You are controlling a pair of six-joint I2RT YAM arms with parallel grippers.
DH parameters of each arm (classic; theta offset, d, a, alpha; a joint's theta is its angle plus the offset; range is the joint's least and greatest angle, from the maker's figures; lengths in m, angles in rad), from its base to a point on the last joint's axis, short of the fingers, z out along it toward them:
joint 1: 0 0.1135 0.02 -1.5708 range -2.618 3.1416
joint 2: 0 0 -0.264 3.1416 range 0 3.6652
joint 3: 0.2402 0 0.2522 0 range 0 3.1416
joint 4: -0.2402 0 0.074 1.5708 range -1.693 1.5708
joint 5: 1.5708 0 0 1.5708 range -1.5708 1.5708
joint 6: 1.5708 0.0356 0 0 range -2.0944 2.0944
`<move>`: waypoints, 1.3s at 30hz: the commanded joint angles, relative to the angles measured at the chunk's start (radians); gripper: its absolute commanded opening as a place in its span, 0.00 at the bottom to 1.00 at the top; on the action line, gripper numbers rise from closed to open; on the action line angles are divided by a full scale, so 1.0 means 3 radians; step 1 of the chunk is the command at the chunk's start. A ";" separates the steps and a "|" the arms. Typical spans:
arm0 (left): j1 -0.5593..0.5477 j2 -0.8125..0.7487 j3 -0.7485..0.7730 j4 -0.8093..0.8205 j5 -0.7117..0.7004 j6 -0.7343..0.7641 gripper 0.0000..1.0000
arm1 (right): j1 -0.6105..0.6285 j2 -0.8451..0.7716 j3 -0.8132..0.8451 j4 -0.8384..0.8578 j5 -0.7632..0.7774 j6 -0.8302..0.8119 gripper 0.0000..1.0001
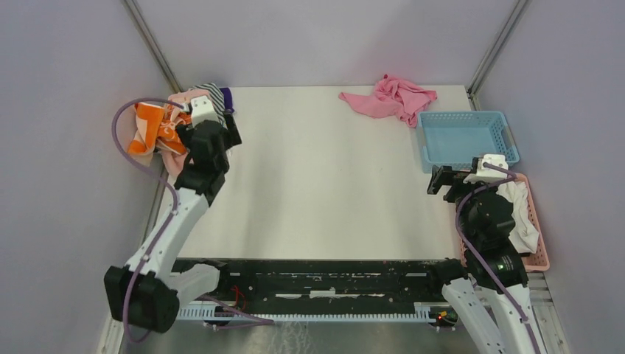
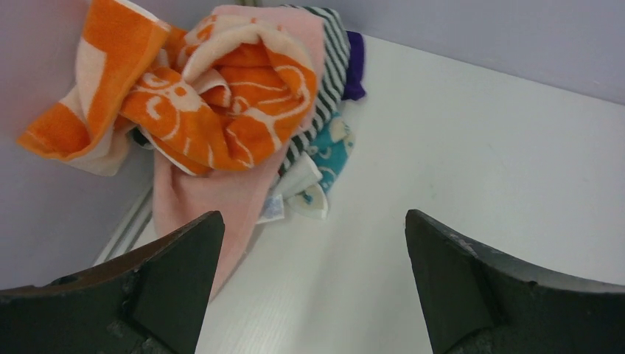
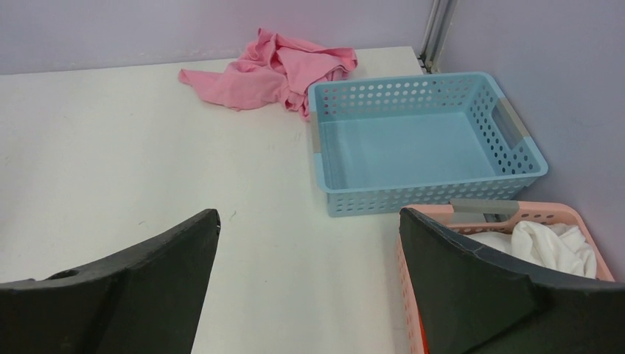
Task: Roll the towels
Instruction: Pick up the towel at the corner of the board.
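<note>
The towels lie in a crumpled pile at the table's far left corner. The orange towel (image 1: 151,131) (image 2: 221,110) with its white pattern sits on top. The pale pink towel (image 2: 210,199) hangs below it, a white label at its edge. My left gripper (image 1: 214,131) (image 2: 311,214) hovers just short of the pile, jaws open and empty over bare table. My right gripper (image 1: 444,181) (image 3: 309,214) is open and empty too, high at the right side beside the baskets.
A striped cloth (image 2: 335,51), a purple one (image 2: 355,70) and a teal-patterned one (image 2: 332,147) share the pile. A brighter pink cloth (image 1: 390,97) (image 3: 273,70) lies at the back right. A blue basket (image 1: 464,114) (image 3: 413,195) stands empty; a pink basket (image 1: 542,243) (image 3: 545,216) holds white cloth (image 1: 519,210).
</note>
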 commanded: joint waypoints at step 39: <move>0.1976 0.1301 0.1527 0.0354 0.2448 -0.1187 0.03 | 0.0232 -0.0199 -0.0051 0.0148 -0.0288 -0.0078 1.00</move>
